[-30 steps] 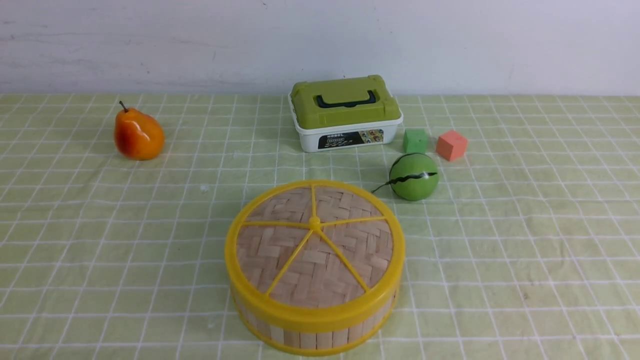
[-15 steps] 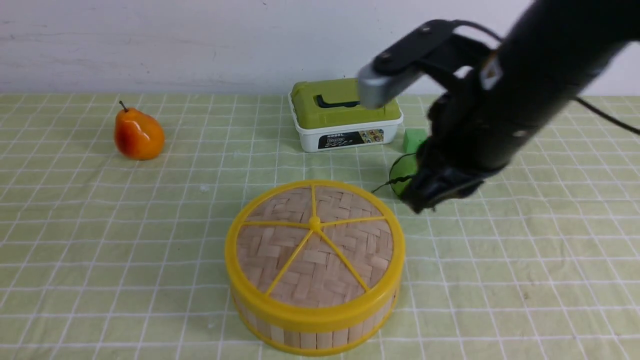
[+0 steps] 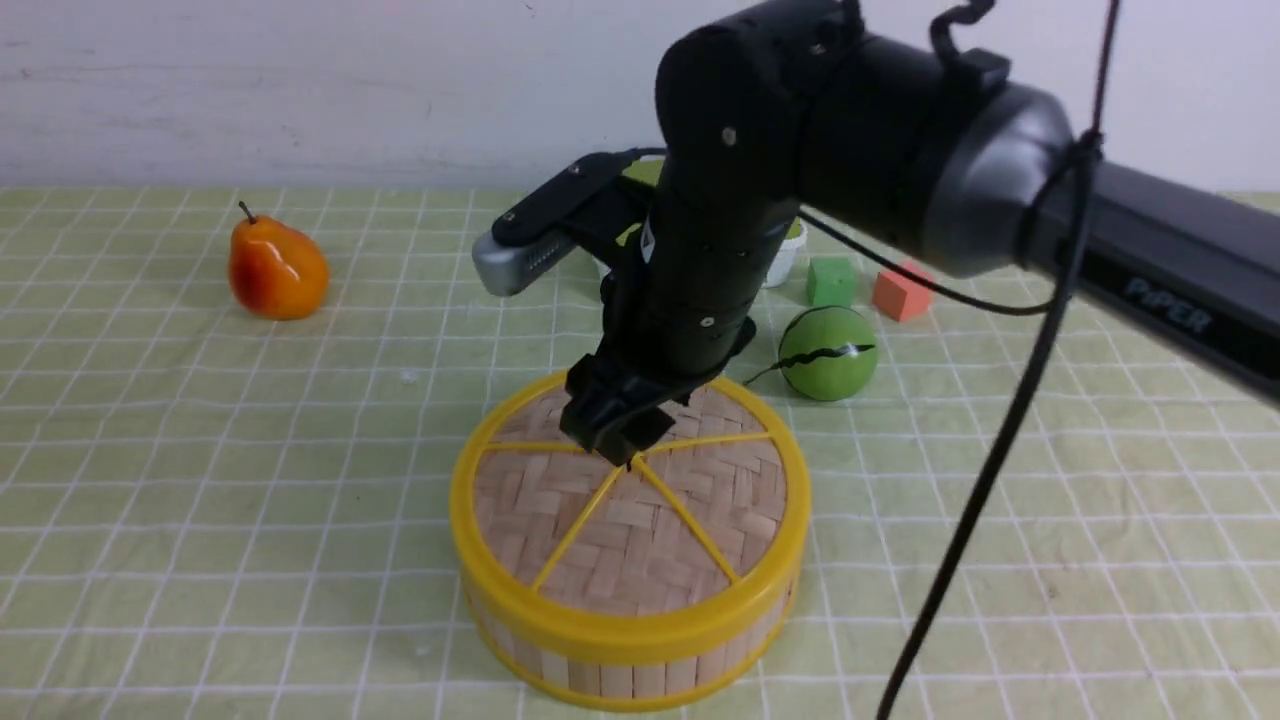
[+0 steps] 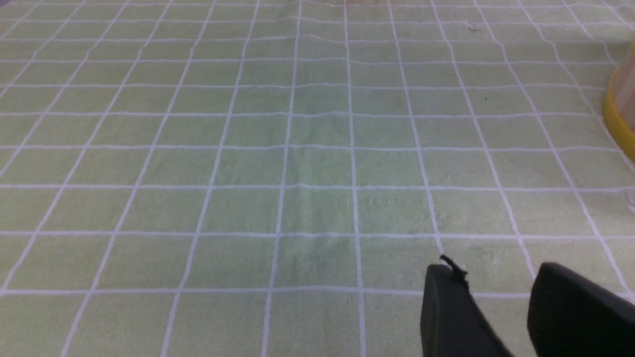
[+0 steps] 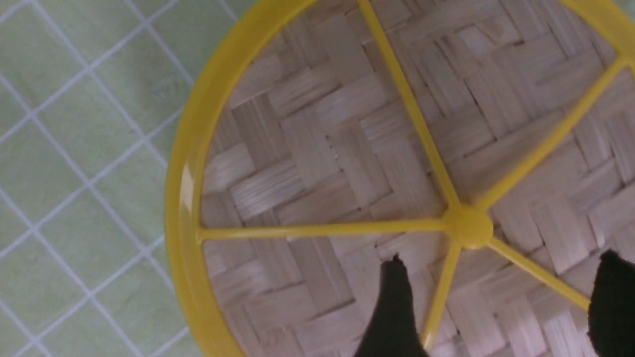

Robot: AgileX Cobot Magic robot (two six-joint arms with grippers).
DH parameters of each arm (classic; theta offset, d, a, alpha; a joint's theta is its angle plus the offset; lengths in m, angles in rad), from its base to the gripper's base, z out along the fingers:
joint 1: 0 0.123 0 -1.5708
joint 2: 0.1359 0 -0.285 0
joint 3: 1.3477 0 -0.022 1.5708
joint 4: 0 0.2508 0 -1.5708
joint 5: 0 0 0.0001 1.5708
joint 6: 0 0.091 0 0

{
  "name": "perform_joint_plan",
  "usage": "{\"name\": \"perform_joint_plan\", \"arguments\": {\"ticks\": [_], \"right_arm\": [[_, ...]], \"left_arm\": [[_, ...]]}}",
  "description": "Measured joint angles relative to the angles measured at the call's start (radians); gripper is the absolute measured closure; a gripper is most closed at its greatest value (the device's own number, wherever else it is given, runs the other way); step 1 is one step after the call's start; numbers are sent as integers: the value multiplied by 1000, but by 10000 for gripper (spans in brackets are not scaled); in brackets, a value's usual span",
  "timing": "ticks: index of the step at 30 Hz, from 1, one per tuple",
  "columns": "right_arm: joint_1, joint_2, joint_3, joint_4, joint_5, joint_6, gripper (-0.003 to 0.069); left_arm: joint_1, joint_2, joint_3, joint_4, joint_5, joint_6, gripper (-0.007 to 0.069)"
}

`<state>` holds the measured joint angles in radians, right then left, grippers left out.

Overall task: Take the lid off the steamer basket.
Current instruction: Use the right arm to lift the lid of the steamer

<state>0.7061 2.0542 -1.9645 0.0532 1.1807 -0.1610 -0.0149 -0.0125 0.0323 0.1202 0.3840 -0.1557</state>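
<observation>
right gripper (image 5: 501, 255) poised over the lid (image 3: 620, 530), which sits closed on the steamer basket (image 3: 620, 675). its fingers (image 5: 392, 307) stand wide apart, clamped on nothing. the centre knob (image 5: 467, 227) lies just off the tips, nearer one finger than the other. for a sound grasp, by judgement: centre the knob in the gap, descend until both fingers flank it clear of the spokes (image 5: 322, 229) radiating from it, close firmly, then lift straight up so the rim (image 3: 620, 625) frees evenly. left gripper (image 4: 501, 297), fingers slightly apart and empty, hangs over the tablecloth (image 4: 297, 173), well apart from the knob.
</observation>
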Motion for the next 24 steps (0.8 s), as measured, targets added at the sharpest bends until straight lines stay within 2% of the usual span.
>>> {"name": "perform_joint_plan", "arguments": {"ticks": [4, 8, 9, 10, 11, 12, 17, 20, 24], "right_arm": [[0, 46, -2, -1, -14, 5, 249], [0, 66, -3, -1, -43, 20, 334], [0, 67, -3, -1, -45, 20, 334], [0, 71, -3, -1, -57, 22, 377], [0, 71, -3, -1, -59, 22, 377], [0, 71, -4, -1, -62, 22, 415], [0, 71, -5, -1, -65, 22, 480], [0, 71, -8, -4, -62, 27, 574], [0, 69, -9, -4, -61, 39, 579]], "left_arm": [[0, 0, 0, 0, 0, 0, 386], [0, 0, 0, 0, 0, 0, 386], [0, 0, 0, 0, 0, 0, 386], [0, 0, 0, 0, 0, 0, 386], [0, 0, 0, 0, 0, 0, 386], [0, 0, 0, 0, 0, 0, 386], [0, 0, 0, 0, 0, 0, 386], [0, 0, 0, 0, 0, 0, 386], [0, 0, 0, 0, 0, 0, 386]]}}
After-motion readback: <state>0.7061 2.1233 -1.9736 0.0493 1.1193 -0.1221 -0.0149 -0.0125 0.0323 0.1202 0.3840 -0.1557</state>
